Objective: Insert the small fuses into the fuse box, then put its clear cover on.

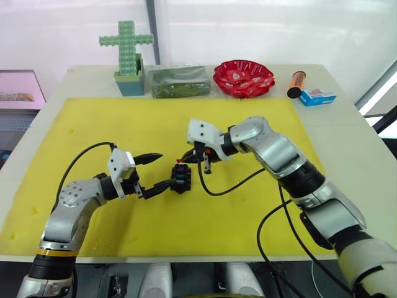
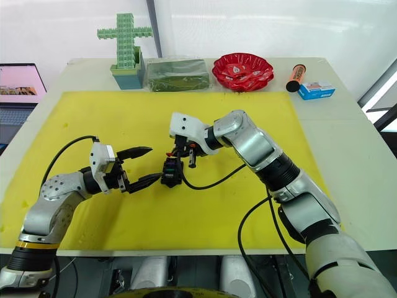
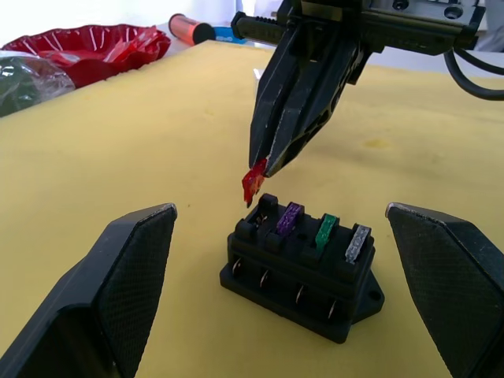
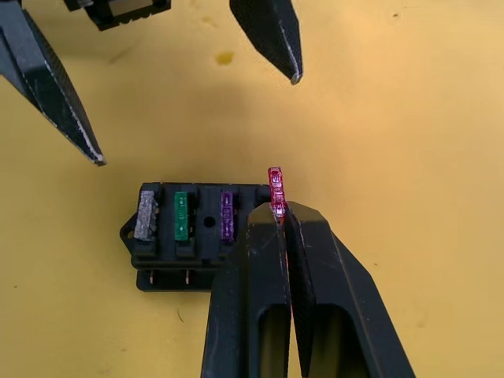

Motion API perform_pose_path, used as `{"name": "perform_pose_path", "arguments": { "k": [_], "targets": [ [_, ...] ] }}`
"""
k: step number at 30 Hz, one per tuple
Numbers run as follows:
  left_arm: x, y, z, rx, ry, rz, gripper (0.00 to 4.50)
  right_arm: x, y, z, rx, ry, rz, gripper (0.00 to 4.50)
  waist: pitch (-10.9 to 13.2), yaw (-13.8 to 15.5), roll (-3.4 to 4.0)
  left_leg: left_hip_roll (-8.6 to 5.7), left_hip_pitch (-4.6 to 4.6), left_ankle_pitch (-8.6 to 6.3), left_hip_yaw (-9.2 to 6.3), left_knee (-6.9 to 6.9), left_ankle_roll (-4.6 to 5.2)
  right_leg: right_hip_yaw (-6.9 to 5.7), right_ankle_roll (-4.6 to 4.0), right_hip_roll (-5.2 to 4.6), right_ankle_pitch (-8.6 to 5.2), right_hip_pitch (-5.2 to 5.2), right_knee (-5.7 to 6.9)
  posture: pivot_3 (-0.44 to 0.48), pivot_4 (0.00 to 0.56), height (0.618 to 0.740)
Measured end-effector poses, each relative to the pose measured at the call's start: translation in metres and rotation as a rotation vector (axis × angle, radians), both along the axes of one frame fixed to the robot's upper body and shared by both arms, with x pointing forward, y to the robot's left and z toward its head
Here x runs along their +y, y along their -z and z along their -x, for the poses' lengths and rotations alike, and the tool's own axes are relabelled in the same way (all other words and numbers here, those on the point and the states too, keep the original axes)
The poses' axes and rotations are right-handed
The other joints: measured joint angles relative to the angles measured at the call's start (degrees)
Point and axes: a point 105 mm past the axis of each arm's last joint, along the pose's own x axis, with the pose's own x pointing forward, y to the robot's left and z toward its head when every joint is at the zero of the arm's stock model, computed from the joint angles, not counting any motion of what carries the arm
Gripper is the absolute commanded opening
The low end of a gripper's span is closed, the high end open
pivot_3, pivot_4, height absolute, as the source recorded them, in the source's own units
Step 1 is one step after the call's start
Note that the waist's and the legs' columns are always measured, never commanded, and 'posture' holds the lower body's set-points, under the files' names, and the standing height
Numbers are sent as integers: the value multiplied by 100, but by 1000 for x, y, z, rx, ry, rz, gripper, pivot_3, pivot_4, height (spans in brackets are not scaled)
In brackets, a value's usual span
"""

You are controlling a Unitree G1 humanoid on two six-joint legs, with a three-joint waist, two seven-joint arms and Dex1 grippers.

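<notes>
Left gripper [image 1: 154,171] sits low on the yellow mat [image 1: 93,124], fingers wide apart, the near one just beside the fuse box [image 1: 180,177]. The box stands mid-mat with the grey fuse [image 3: 357,242], green fuse [image 3: 324,232] and purple fuse [image 3: 289,218] seated in a row. Right gripper [image 3: 264,167] hangs just above the box's empty end slot, fingers pinched tight on the red fuse [image 3: 253,182].

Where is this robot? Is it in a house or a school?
Probably a lab or test room, not a house. A table is covered with a yellow foam mat, practice props line its back edge, like a red bowl and a green block cross, and a laptop sits alongside.
</notes>
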Motion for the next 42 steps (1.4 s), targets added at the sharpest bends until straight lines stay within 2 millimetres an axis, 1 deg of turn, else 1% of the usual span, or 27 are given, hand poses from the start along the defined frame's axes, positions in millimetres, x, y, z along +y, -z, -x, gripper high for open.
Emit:
{"name": "perform_pose_path", "arguments": {
  "k": [10,19,25,42],
  "targets": [
    [1,2,-1,5,-5,-5,4500,3,1,1,-7,-28,6,24,0,-5,0,0,0,0,0,-1,0,0,0,1,0,0,0,0,150,740],
    [1,2,-1,5,-6,-12,4500,0,6,-2,-3,-12,18,24,0,-7,0,0,0,0,0,-1,0,0,0,1,0,0,0,0,150,740],
    [2,3,-2,5,-9,-18,4500,3,8,-2,-1,-19,14,24,0,-5,0,0,0,0,0,-1,0,0,0,1,0,0,0,0,150,740],
    [4,4,-3,10,-16,-26,4500,2,11,-3,11,-17,22,24,0,-6,0,0,0,0,0,-1,0,0,0,1,0,0,0,0,150,740]
  ]
}}
